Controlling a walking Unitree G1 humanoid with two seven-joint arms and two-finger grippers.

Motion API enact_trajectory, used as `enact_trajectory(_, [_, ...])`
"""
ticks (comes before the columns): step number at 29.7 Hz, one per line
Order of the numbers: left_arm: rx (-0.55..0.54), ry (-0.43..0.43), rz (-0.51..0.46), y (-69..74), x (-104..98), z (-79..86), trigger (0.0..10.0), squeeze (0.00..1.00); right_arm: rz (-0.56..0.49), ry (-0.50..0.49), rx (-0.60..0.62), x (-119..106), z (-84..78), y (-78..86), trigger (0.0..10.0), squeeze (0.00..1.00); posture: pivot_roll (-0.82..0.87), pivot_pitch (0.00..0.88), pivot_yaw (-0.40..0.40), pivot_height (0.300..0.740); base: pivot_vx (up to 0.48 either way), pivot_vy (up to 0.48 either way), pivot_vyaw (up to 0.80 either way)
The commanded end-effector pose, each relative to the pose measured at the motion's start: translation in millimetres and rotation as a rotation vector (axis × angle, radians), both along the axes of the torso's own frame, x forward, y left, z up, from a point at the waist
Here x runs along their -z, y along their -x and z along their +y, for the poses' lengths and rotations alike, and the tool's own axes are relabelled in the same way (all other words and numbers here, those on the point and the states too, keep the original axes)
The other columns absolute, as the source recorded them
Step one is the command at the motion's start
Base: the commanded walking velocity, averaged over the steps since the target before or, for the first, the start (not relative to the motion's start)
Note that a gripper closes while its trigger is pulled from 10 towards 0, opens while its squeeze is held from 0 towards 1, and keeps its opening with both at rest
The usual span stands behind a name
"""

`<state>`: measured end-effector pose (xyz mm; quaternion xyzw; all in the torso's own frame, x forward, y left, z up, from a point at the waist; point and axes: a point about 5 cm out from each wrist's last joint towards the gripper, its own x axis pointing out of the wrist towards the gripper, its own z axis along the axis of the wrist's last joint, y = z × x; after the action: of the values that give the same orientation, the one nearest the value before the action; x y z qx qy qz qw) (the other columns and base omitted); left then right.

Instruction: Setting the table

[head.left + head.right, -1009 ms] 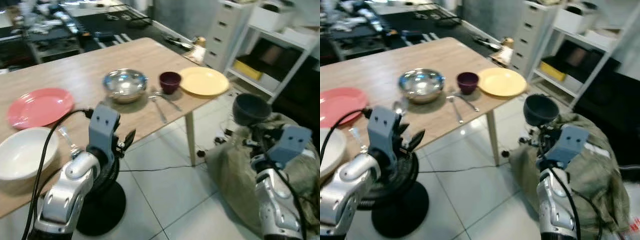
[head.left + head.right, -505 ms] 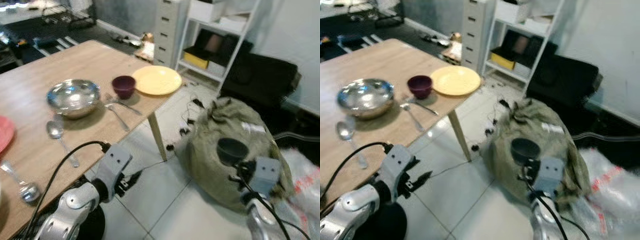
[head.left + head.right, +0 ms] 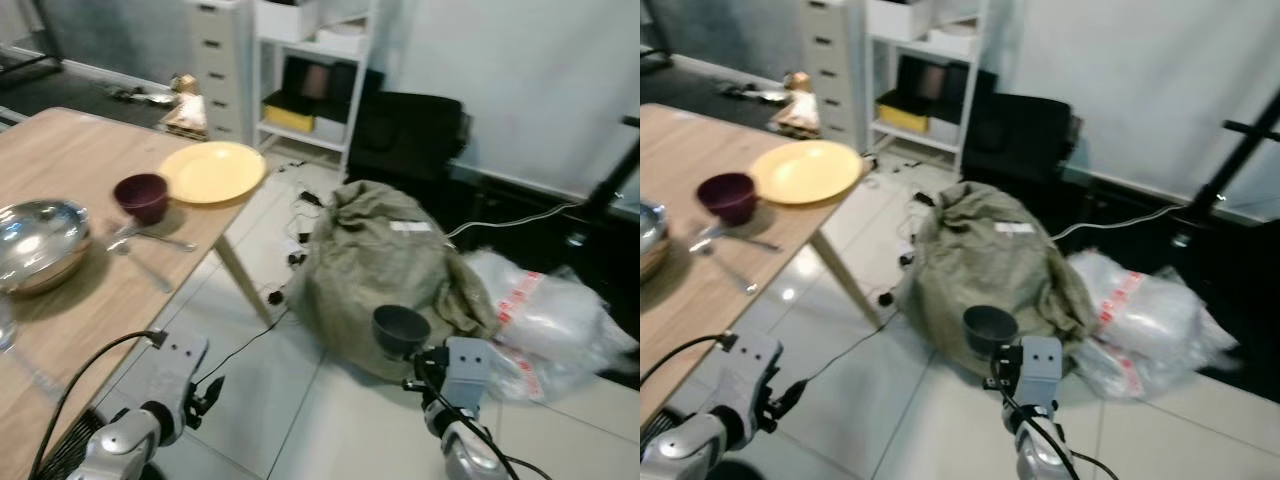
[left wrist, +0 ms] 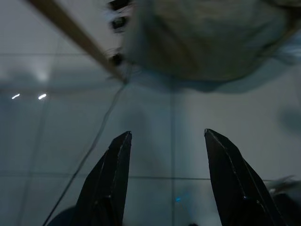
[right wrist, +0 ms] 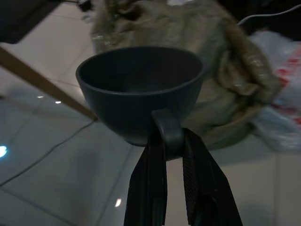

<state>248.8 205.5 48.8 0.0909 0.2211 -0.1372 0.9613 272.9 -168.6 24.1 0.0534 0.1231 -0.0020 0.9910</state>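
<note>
The right gripper [image 5: 173, 141] is clamped on the handle of a dark grey cup [image 5: 140, 89], holding it upright above the tiled floor [image 3: 300, 420], just in front of a rumpled olive sack [image 3: 385, 265]. The left gripper [image 4: 164, 179] hangs low beside the table's near edge with its fingers spread apart and nothing between them. On the wooden table [image 3: 60, 300], at the left of the scene, lie a yellow plate [image 3: 212, 171] at the far corner, a maroon bowl [image 3: 141, 196] just beside it, cutlery [image 3: 150, 240] nearer, and a steel bowl [image 3: 35, 255] further left. White plastic bags [image 3: 545, 310] rest right of the sack.
</note>
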Motion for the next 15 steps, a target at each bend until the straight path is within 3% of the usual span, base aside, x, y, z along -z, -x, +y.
enact_trajectory(1, [-0.021, 0.000, 0.060, 11.4, 15.7, 7.6, 10.0, 0.00, 0.019, -0.006, -0.014, 6.7, 4.1, 2.8, 10.0, 0.00, 0.06, 0.055, 0.036, 0.740, 0.000, 0.000, -0.80])
enact_trajectory(15, [-0.075, 0.084, 0.154, 27.8, 47.2, 22.2, 10.0, 0.00, 0.052, -0.004, 0.050, 20.4, -8.7, 12.7, 10.0, 0.00, 0.04, 0.062, 0.044, 0.740, 0.000, 0.000, -0.80])
